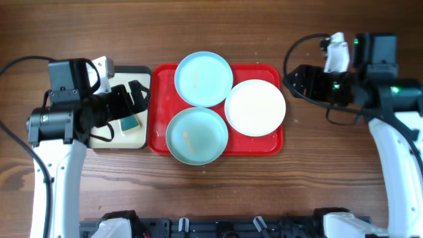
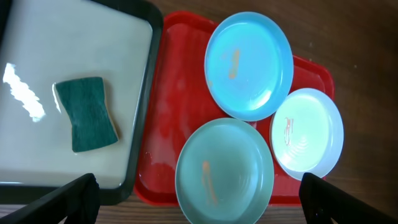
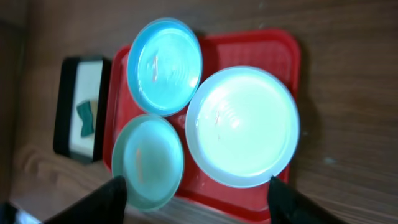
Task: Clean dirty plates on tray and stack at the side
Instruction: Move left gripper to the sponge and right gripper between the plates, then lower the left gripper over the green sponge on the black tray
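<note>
Three plates crowd the red tray (image 1: pixel 162 99), none yet stacked at the side. The far pale-blue plate (image 1: pixel 203 79) rides over the tray's back rim, the near blue-green plate (image 1: pixel 197 135) hangs over the front rim, and the white plate (image 1: pixel 255 107) juts past the right rim, all three meeting rim to rim in the middle. You can see orange smears on both blue ones and a fainter mark on the white in the left wrist view. Your left claw (image 2: pixel 199 200) is spread wide and empty, hovering over the black-rimmed tray (image 2: pixel 81 50) where the green sponge (image 2: pixel 86 114) lies flat. Your right claw (image 3: pixel 199 198) is likewise released, holding nothing, off to the right above the tabletop (image 1: pixel 330 172). Treat the plates as stiff, glossy and probably slippery; you cannot tell whether they are light plastic or breakable ceramic, so handle them gently. The shallow rim looks like the only purchase: pinch it where it overhangs the tray, one finger under and one over. The sponge looks soft and should squash, so take it across its narrow waist.
</note>
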`<state>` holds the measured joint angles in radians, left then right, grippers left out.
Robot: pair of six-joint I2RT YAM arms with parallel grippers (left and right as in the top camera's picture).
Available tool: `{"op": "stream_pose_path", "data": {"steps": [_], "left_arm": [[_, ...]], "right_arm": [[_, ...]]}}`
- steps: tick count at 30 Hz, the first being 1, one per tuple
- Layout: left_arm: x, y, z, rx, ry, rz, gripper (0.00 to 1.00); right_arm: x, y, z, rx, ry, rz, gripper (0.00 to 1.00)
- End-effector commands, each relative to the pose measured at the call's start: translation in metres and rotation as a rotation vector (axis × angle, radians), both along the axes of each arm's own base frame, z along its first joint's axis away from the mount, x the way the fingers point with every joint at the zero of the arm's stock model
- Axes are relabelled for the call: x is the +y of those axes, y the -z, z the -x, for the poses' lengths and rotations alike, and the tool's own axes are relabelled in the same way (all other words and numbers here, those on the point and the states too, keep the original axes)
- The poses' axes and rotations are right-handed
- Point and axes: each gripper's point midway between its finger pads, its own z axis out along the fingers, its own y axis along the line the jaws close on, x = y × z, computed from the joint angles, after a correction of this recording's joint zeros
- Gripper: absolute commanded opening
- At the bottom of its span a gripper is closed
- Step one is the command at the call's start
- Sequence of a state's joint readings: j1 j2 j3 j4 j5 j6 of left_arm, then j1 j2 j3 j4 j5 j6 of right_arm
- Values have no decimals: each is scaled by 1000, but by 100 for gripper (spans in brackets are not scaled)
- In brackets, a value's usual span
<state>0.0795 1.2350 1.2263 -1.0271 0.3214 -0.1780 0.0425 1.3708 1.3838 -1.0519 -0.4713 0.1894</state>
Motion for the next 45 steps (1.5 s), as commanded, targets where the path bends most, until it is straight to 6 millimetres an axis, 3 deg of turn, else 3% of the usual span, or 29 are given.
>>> {"op": "stream_pose_path", "data": {"steps": [1, 6, 9, 12, 20, 25, 28, 32, 40, 45], "left_arm": [[-5, -3, -3, 6, 3, 31, 93], [3, 6, 4, 55, -27, -8, 69], [30, 15, 10, 112, -181, -104, 70], [40, 18, 14, 135, -244, -144, 70], [41, 18, 14, 137, -244, -145, 69], [40, 18, 14, 138, -244, -145, 68], [40, 18, 14, 138, -244, -145, 68], [45, 18, 15, 138, -256, -168, 68], [46, 19, 15, 138, -260, -175, 66], [46, 19, 15, 138, -260, -175, 64]], "right_arm": [[32, 10, 10, 60, -112, -15, 60], [64, 41, 26, 152, -210, 93, 52], [90, 66, 40, 211, -302, 175, 49], [101, 89, 47, 282, -292, 252, 49], [130, 143, 59, 393, -366, 358, 47], [147, 175, 53, 405, -397, 377, 37], [144, 190, 44, 391, -382, 426, 33], [145, 203, 34, 373, -373, 447, 28], [148, 205, 30, 356, -371, 439, 15], [148, 206, 30, 359, -370, 440, 13]]}}
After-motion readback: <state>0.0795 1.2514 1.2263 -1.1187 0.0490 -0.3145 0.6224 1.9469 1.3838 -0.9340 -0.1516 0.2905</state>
